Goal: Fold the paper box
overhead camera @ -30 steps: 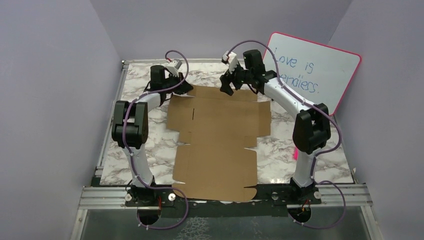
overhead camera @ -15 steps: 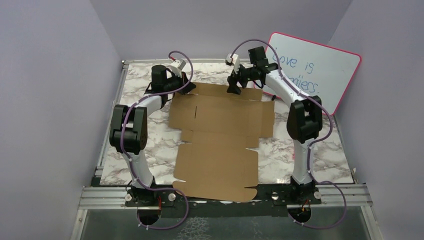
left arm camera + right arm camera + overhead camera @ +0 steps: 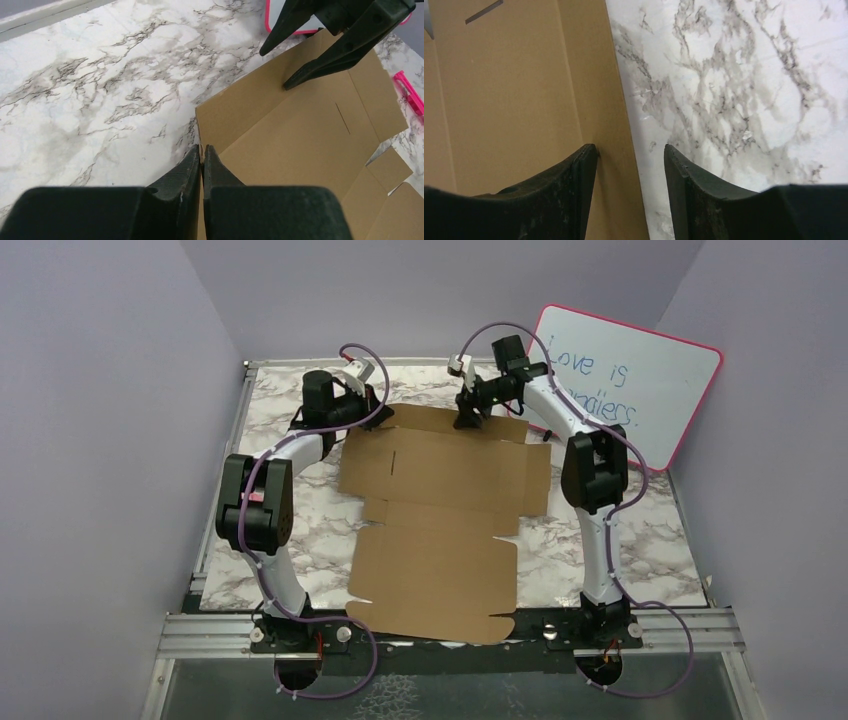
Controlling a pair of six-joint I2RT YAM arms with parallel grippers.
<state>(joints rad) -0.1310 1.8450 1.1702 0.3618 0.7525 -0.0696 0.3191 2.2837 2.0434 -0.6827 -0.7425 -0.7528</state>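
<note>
The paper box point(image 3: 440, 530) is a flat brown die-cut sheet lying on the marble table point(image 3: 280, 400), reaching from the near rail to the far side. My left gripper point(image 3: 378, 412) is at its far left corner. In the left wrist view this gripper point(image 3: 201, 149) is shut on the thin edge of the cardboard point(image 3: 300, 130), whose far flap is lifted a little. My right gripper point(image 3: 466, 420) stands at the far edge with its jaws open. In the right wrist view it point(image 3: 630, 149) straddles the cardboard's edge point(image 3: 514, 90), one finger point(image 3: 579, 170) over the sheet and the other over marble.
A pink-rimmed whiteboard point(image 3: 630, 380) with blue writing leans at the back right, close behind the right arm. A pink marker point(image 3: 407, 92) lies on the table right of the sheet. Purple walls close in both sides, and a metal rail point(image 3: 200, 632) runs along the near edge.
The right gripper has moved down at the sheet's far edge, and its jaws have narrowed. The left gripper has stayed shut at the far left corner.
</note>
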